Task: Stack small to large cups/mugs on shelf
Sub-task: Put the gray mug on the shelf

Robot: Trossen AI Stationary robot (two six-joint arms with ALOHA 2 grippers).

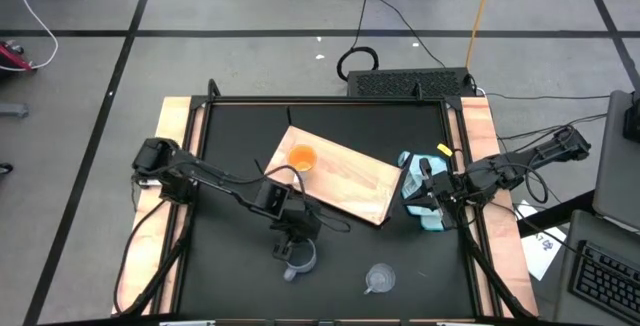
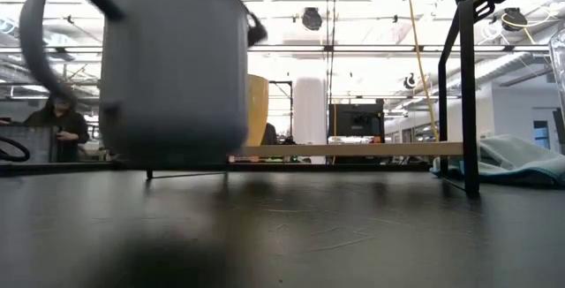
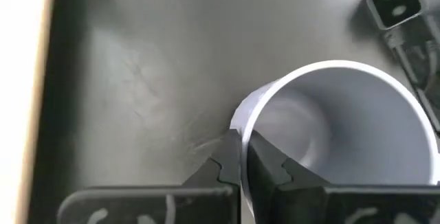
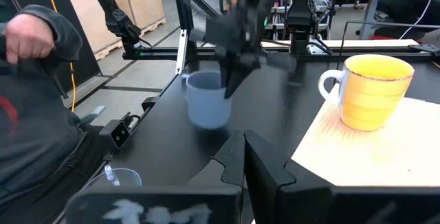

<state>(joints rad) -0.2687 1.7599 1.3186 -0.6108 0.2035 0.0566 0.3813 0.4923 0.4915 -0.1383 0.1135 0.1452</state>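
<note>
My left gripper [image 1: 290, 234] is shut on the grey-blue mug [image 1: 299, 257] at the table's near middle. The mug also shows in the low view [image 2: 177, 67] and the right wrist view [image 4: 206, 100]. The orange mug [image 1: 301, 158] stands upright on the light-wood shelf board [image 1: 350, 181], near its left corner. The clear glass cup [image 1: 380, 279] stands on the black tabletop toward the near edge. My right gripper [image 4: 245, 148] is shut and empty, waiting at the table's right side over the light blue cloth [image 1: 425, 211]. My left gripper pinches the grey-blue mug's rim and wall [image 3: 240, 136] with one finger [image 3: 278, 172] inside the mug and one finger [image 3: 218, 172] outside. The fingers come from above, pointing down. The mug hangs upright, mouth up, lifted clear of the tabletop, with its handle [image 2: 44, 23] free.
A person [image 4: 34, 93] stands beyond the table's edge in the right wrist view. A black frame post [image 2: 465, 94] stands at the right. Bare black tabletop [image 1: 230, 266] lies between the mug and the left edge.
</note>
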